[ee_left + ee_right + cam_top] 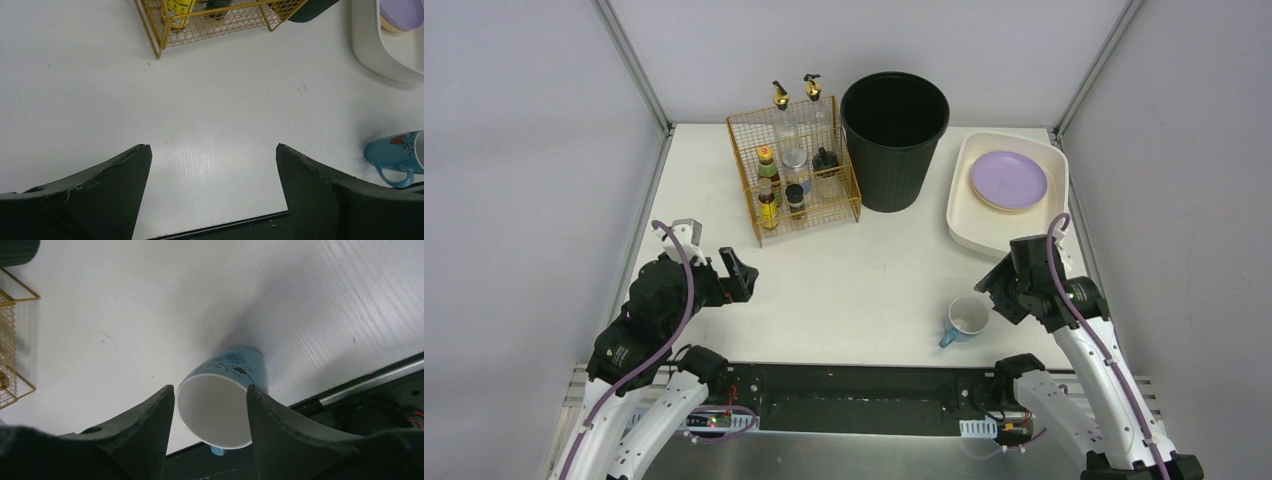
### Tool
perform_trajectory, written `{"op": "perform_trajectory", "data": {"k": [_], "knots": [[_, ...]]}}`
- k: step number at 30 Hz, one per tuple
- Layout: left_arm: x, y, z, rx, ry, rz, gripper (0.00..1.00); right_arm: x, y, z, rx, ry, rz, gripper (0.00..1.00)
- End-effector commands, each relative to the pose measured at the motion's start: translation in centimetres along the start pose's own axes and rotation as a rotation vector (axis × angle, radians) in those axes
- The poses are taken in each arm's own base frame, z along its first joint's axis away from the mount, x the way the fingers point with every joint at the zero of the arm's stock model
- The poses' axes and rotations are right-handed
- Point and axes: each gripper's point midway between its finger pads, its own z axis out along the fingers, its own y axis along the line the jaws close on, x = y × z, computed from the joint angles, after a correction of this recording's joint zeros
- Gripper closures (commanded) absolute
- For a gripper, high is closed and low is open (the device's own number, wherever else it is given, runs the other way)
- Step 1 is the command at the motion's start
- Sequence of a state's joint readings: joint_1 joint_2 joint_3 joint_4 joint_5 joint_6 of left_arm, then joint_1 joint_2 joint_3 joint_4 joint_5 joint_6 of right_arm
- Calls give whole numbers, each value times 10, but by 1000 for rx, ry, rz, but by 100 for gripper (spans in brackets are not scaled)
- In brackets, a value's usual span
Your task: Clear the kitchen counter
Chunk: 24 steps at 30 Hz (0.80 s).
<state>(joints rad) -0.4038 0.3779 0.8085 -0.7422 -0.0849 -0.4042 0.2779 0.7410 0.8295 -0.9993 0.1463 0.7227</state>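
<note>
The kitchen counter [864,270] is a white tabletop with a black rail [864,385] along its front edge. A blue mug [967,318] with a flower print and white inside stands upright near the front right edge. It also shows in the left wrist view [395,150]. My right gripper [991,292] is open just above and beside it. In the right wrist view the gripper [210,387] has a finger on either side of the mug's rim [215,410]. My left gripper [742,272] is open and empty over bare counter at the left [212,146].
A gold wire rack [794,170] with several bottles stands at the back. A black bin [894,125] stands to its right. A white tub [964,215] at the back right holds a purple plate stacked on a cream-yellow one. Grey walls close in both sides.
</note>
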Motion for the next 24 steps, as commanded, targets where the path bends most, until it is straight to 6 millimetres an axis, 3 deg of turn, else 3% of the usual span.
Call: {"op": "perform_trajectory", "data": {"k": [1, 8, 24], "knots": [[-5, -2, -1, 13, -18, 2, 0, 6, -26, -6, 105, 0, -2, 43], [-6, -1, -3, 11, -26, 2, 0, 23, -46, 0, 178, 59, -45, 46], [-5, -2, -3, 17, -22, 6, 0, 49, -47, 21, 173, 125, -78, 54]]}}
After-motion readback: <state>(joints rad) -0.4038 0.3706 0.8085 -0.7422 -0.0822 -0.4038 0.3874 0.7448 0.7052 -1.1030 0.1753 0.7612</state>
